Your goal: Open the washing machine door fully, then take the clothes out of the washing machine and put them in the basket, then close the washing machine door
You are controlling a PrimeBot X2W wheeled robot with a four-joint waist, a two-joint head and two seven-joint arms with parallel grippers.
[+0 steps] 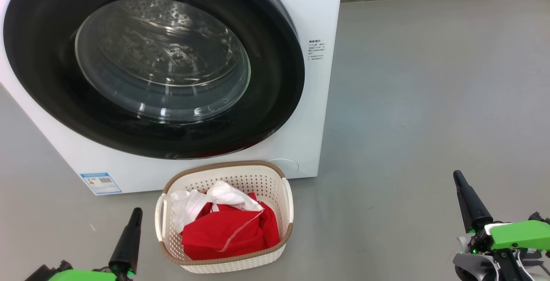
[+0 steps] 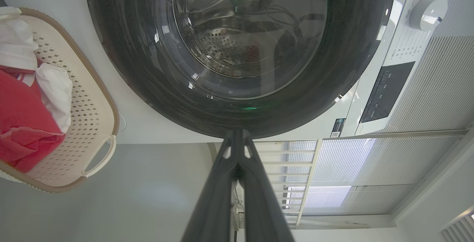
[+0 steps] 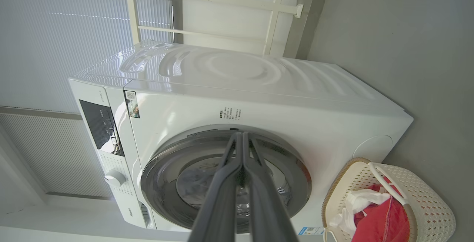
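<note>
Our left jaws and our right jaws are each pressed together and hold nothing. The basket (image 1: 223, 166) sits on the floor (image 1: 429, 100) between them, just beside the left jaws and well apart from the right jaws. The red and white clothes (image 1: 232, 233) are piled in it. Ahead of both, beyond the basket, stands the washer (image 1: 320, 100). Its door (image 1: 38, 79) lies shut against the front, and the drum (image 1: 172, 27) shows through the glass.

We can read no words on the washing machine (image 1: 318, 6). Below the washing machine door (image 1: 154, 70) sits a blue label (image 1: 101, 182) with a QR code, and right of the door is small dark print (image 1: 316, 51), both too fine to read.
</note>
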